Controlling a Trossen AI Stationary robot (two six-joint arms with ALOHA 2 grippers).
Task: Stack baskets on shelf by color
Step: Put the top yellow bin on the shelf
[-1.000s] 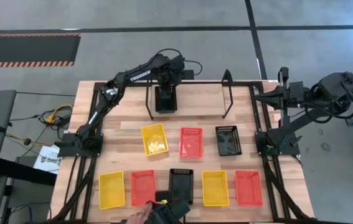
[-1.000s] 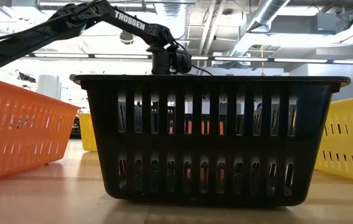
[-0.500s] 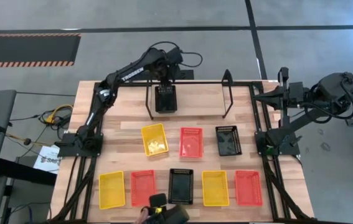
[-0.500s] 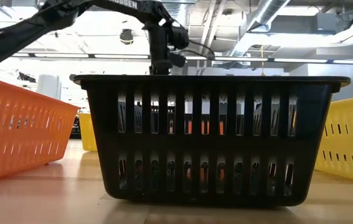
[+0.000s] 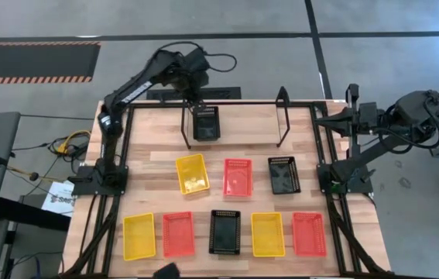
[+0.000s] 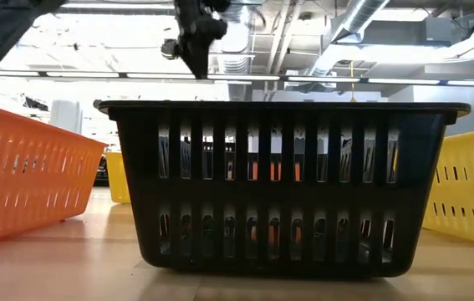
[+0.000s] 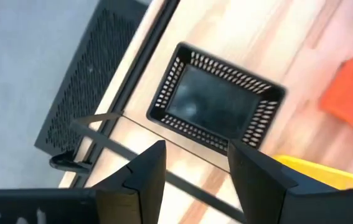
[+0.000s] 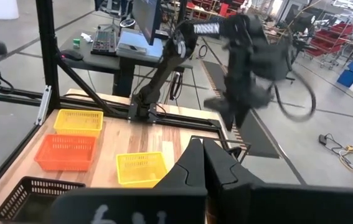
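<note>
One black basket (image 5: 206, 124) (image 7: 216, 99) sits on the left end of the low black rod shelf (image 5: 234, 108), between its end posts. My left gripper (image 5: 197, 89) (image 7: 195, 149) hovers open above and behind that basket, touching nothing; it also shows at the top of the low view (image 6: 195, 33). On the table lie a middle row of yellow basket (image 5: 192, 173), red basket (image 5: 237, 176) and black basket (image 5: 283, 174), and a near row of several more. My right gripper (image 8: 202, 149) is shut and waits at the table's right edge.
The near row holds a yellow basket (image 5: 139, 235), a red (image 5: 178, 233), a black (image 5: 225, 231) (image 6: 285, 188), a yellow (image 5: 267, 233) and a red (image 5: 309, 233). The black rail frame (image 5: 324, 178) borders both sides. Something dark (image 5: 165, 271) shows at the near edge.
My left gripper has risen from just above the black basket on the shelf and drawn back toward the table's far-left corner. The basket has stayed where it was on the shelf. A person's hand at the near edge has pulled back almost out of view.
</note>
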